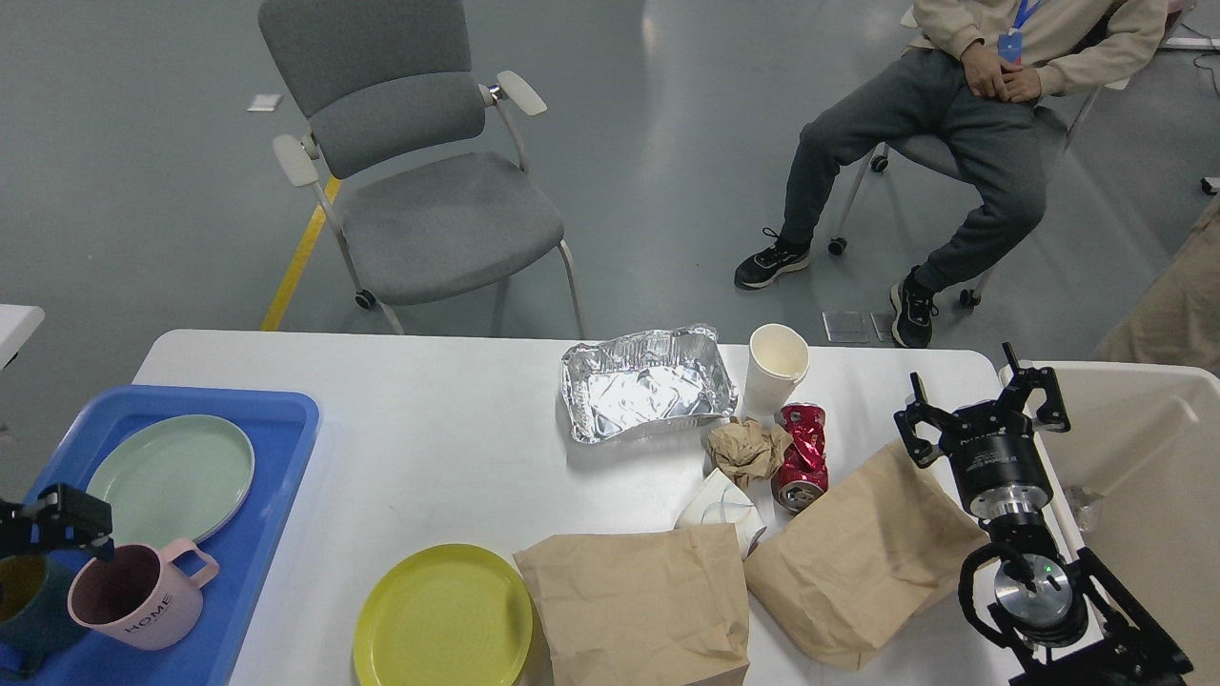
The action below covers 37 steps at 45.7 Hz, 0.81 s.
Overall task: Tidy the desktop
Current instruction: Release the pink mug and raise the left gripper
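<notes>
Black right arm with silver cylindrical joints, a green light, and black two-fingered gripper (982, 405).

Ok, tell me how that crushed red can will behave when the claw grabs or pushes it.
The crushed red can looks dented and open-topped, so it is probably empty and light. Its thin, already buckled wall would likely give further under a firm squeeze. Lying on its side but flattened and kinked, it should skid rather than roll if pushed.

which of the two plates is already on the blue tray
The pale green plate lies on the blue tray at the left. The yellow plate lies on the bare white desktop, near its front edge.
</notes>
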Available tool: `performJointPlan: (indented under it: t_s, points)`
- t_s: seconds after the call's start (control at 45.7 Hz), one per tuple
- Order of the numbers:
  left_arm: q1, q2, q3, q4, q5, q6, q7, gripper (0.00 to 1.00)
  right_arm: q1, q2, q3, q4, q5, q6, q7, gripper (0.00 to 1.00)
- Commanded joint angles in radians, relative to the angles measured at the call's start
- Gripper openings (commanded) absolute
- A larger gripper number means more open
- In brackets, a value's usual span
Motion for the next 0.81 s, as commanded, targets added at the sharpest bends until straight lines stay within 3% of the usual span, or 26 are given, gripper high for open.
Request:
performJointPlan:
  t_s: [0.0, 0.24, 0.547, 0.656, 0.787]
  points:
    - [-0.201, -0.131, 0.131, -0.132, -0.043, 0.002, 0.003, 0.95, 0.0, -0.001, 0.001, 0.0, 0.0, 0.0, 0.0, 1.0]
    - [-0.499, -0.401, 0.149, -0.336, -0.209, -0.024, 0.007, 0.95, 0.0, -0.001, 0.0, 0.0, 0.0, 0.0, 0.0, 1.0]
    - [-0.769, -0.698, 0.045, -0.442, -0.393, -0.205, 0.007, 0.95, 0.0, -0.001, 0.0, -0.001, 0.0, 0.0, 0.0, 1.0]
    - [-0.833, -0.737, 0.007, -0.442, -0.432, -0.272, 0.007, 0.95, 0.0, -0.001, 0.001, -0.001, 0.0, 0.0, 0.0, 1.0]
    - [-0.847, -0.743, -0.043, -0.442, -0.455, -0.279, 0.009, 0.95, 0.0, -0.001, 0.0, 0.0, 0.0, 0.0, 0.0, 1.0]
